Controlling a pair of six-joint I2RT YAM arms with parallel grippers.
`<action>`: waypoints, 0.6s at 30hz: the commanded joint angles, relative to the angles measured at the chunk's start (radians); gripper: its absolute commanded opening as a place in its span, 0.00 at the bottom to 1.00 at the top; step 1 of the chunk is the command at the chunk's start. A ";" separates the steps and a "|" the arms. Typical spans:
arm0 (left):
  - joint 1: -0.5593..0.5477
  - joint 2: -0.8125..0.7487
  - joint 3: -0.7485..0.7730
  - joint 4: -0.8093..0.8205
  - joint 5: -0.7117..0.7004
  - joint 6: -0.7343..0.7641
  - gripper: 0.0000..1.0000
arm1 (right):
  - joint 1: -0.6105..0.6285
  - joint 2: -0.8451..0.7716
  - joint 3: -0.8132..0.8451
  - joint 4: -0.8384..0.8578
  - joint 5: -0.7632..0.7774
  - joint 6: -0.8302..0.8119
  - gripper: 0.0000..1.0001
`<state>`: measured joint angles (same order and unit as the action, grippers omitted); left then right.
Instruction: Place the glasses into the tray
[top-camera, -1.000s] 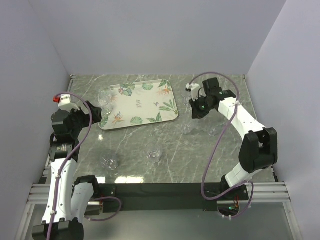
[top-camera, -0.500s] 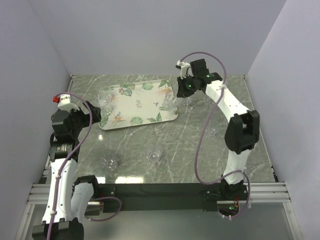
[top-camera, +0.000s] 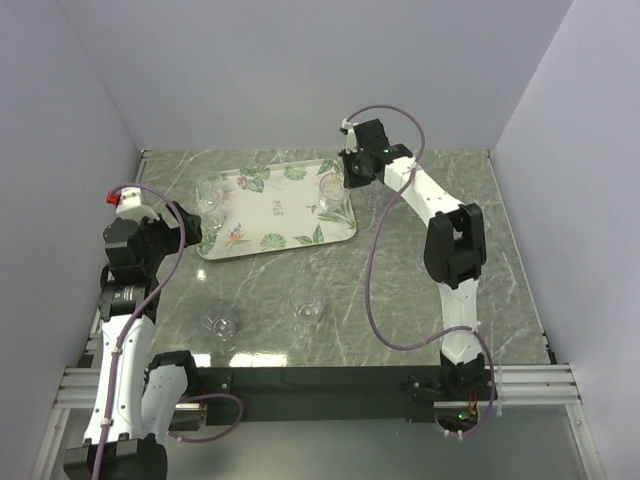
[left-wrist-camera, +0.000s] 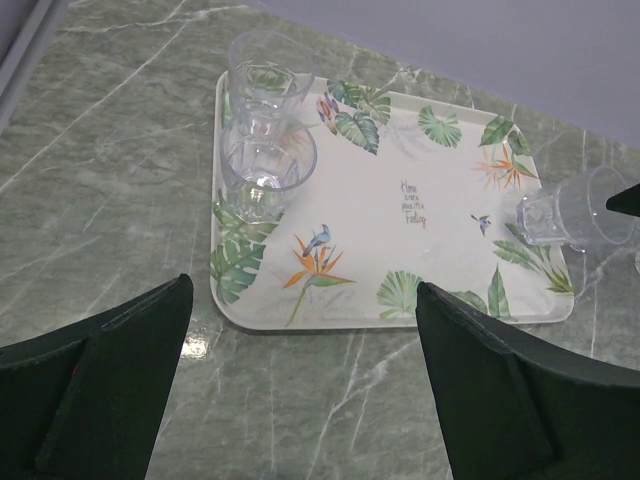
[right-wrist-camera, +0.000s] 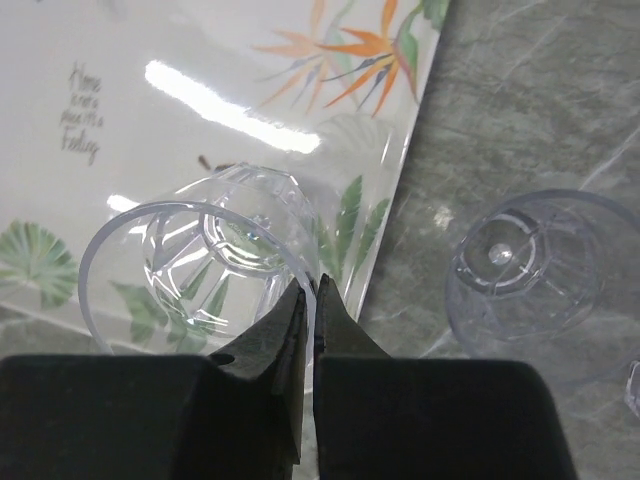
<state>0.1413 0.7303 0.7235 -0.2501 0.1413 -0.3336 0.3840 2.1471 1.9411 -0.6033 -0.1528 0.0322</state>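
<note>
The white leaf-print tray (top-camera: 275, 212) lies at the back left of the table. Two clear glasses (left-wrist-camera: 268, 70) (left-wrist-camera: 265, 165) stand at its left end. My right gripper (top-camera: 343, 183) is shut on the rim of a third glass (right-wrist-camera: 195, 265), one finger inside and one outside. It holds the glass tilted over the tray's right end (left-wrist-camera: 575, 215). My left gripper (left-wrist-camera: 300, 400) is open and empty, just left of the tray's left end. Two more glasses stand on the table nearer the front (top-camera: 220, 322) (top-camera: 309, 310).
Another glass (right-wrist-camera: 540, 270) stands on the marble table just off the tray's right edge, close beside my right gripper. Grey walls close in the table at the back and on both sides.
My right gripper has swung left and back from the right side of the table to the tray's right end, carrying the glass. The left arm has not moved.
</note>
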 joint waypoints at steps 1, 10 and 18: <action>-0.002 -0.002 -0.001 0.045 0.001 0.015 0.99 | 0.010 0.016 0.073 0.060 0.068 0.025 0.00; -0.002 -0.002 -0.001 0.046 0.004 0.015 1.00 | 0.015 0.079 0.111 0.059 0.104 0.015 0.00; -0.002 -0.002 -0.002 0.048 0.012 0.015 0.99 | 0.016 0.103 0.122 0.054 0.107 0.008 0.08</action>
<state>0.1413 0.7303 0.7235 -0.2478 0.1421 -0.3340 0.3904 2.2436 2.0079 -0.5888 -0.0586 0.0368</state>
